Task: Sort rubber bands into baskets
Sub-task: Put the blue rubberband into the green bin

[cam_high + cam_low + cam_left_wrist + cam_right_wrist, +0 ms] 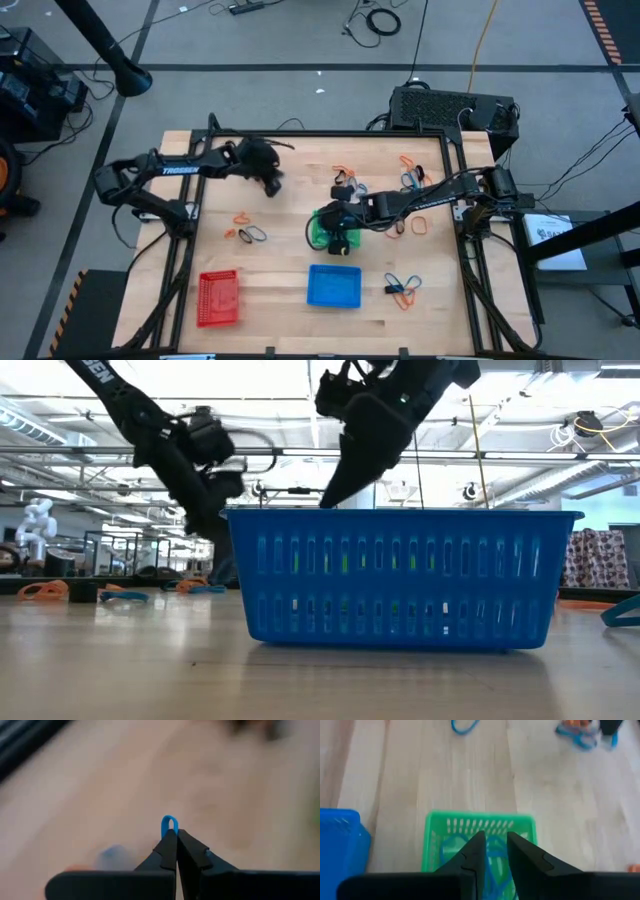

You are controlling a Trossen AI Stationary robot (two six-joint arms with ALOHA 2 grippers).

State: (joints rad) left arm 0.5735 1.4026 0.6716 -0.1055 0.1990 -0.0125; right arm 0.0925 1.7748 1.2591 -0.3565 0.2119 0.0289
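Nearest the lower edge of the high view, the red rectangular mesh plastic basket (218, 297) is sitting at lower left and the blue rectangular mesh plastic basket (334, 285) at lower centre, with a small tangle of blue and orange rubber bands (403, 288) just to its right. Farther up, at mid-frame, the right gripper (338, 243) is hanging over the green rectangular mesh plastic basket (481, 832); its jaws are standing slightly apart, and nothing is showing between them, while blue loops are lying in the basket below.

Farther still, in the upper left-centre, the left gripper (271, 185) is hovering above the light wooden table (280, 260), its fingers pinched together on a small blue rubber band (169, 825) whose loop is poking out past the fingertips. The blue basket is lying toward the lower right of the frame from this gripper, and the green one is nearer, along much the same line; I judge the carry will be heading that way.

The green basket is largely covered by the right arm from above, and the table under the left gripper is blurring beyond reading.
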